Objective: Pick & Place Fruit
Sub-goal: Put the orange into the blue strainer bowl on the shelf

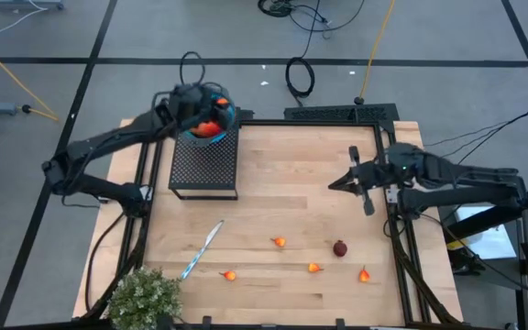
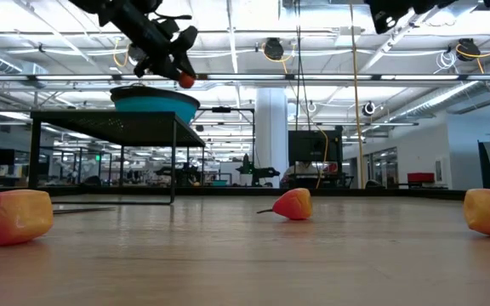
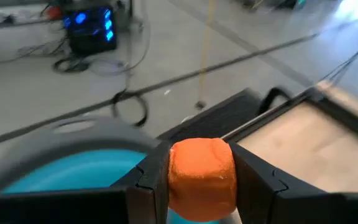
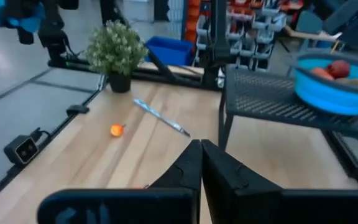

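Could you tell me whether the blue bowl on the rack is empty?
Not empty: the blue bowl on the black mesh rack already holds several fruit pieces.

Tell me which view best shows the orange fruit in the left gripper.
Left wrist view: the rounded orange toy fruit fills the left gripper. High view shows a blur; low view, a dot; right wrist view, a bit of orange at the right edge.

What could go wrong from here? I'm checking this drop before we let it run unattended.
The left gripper holds an orange fruit above the blue bowl, near its rim; released off-centre, it might bounce out. The bowl already holds fruit and sits on a raised black mesh stand, so an escaping piece could roll off the table. The right gripper waits shut above the table, clear of the drop.
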